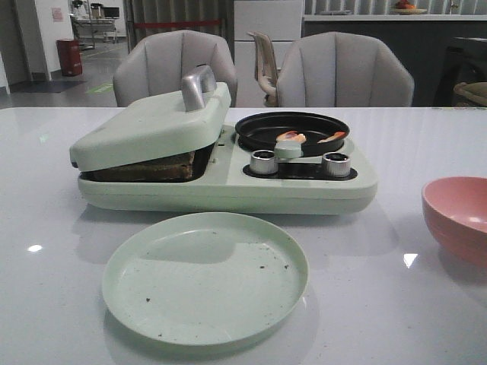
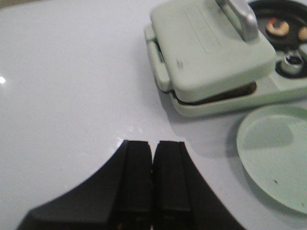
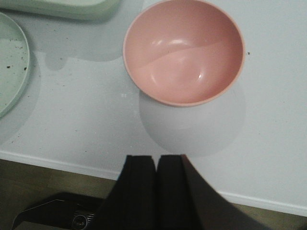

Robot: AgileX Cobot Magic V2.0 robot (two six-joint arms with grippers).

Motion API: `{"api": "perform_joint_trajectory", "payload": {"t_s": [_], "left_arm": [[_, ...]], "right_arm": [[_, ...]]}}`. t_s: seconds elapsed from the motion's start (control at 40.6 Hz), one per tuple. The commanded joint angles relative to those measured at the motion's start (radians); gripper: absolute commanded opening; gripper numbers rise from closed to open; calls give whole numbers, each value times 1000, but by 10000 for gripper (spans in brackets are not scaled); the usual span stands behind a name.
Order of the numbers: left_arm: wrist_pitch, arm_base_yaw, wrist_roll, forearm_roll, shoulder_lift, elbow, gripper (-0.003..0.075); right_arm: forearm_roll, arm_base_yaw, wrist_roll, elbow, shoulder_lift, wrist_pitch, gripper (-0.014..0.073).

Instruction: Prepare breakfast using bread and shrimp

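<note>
The bread point(image 1: 152, 167) lies inside the green breakfast maker point(image 1: 228, 190), only its brown edge showing under the nearly lowered lid point(image 1: 152, 122); the same edge of the bread point(image 2: 225, 95) shows in the left wrist view. Two pieces of shrimp point(image 1: 291, 137) rest in the black pan point(image 1: 292, 129) on the maker's right side, and the shrimp point(image 2: 277, 27) also appear in the left wrist view. My left gripper point(image 2: 152, 143) is shut and empty, over bare table left of the maker. My right gripper point(image 3: 157, 158) is shut and empty near the table's front edge, short of the pink bowl point(image 3: 184, 51).
An empty pale green plate point(image 1: 205, 277) with crumbs sits in front of the maker. The empty pink bowl point(image 1: 459, 217) stands at the right. Two silver knobs point(image 1: 264, 161) face front. Two chairs point(image 1: 175, 68) stand behind the table.
</note>
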Motion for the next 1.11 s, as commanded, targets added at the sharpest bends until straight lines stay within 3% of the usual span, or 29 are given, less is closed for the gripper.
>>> {"api": "perform_joint_trajectory", "payload": {"t_s": [0.0, 0.222, 0.443, 0.714, 1.084], "left_arm": [[-208, 60, -1, 5, -132, 97, 100], [-428, 153, -1, -31, -417, 381, 100], [-611, 159, -1, -54, -517, 573, 100], [-775, 167, -1, -75, -517, 632, 100], [-782, 167, -1, -111, -515, 632, 100]], "right_arm": [[-3, -4, -2, -26, -4, -62, 45], [-3, -4, -2, -26, -4, -62, 45], [-3, -4, -2, -26, -4, -62, 45], [-3, -4, -2, -26, -4, -61, 45], [-3, -4, -2, -26, -4, -62, 45]]}}
